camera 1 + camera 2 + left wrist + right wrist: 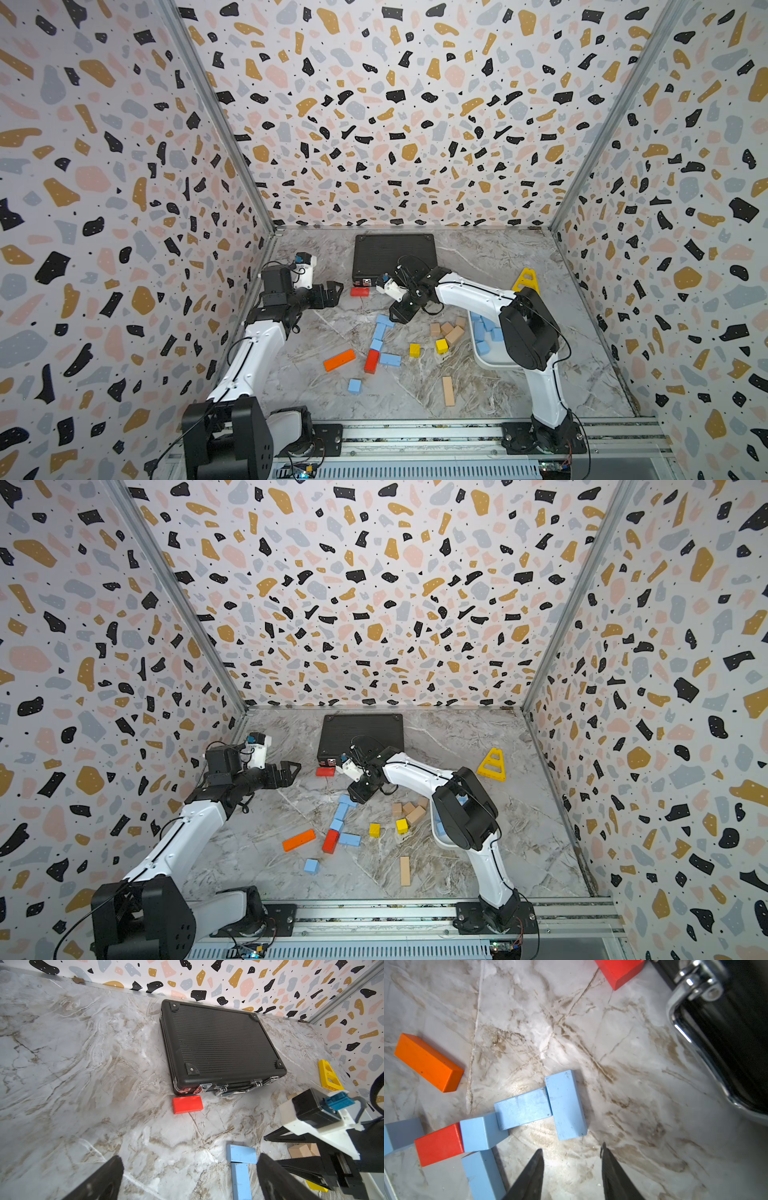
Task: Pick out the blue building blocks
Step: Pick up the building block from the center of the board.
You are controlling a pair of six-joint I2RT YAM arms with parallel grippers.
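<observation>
The left tool (190, 1156) hangs wide apart, empty. On the surface (316, 399), loose blue building blocks (379, 332) lie chained together. The right tool (571, 1147), jaws apart and empty, is just short of the end blue bar (565, 1105), whose long axis points away from it; this arm is clearly nearer.

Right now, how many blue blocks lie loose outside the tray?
5. Touching chain by right gripper: blue bar, second blue bar, blue cube. Third blue bar beside the red bar. Lone blue cube nearest the front. Right arm may hide more.
</observation>
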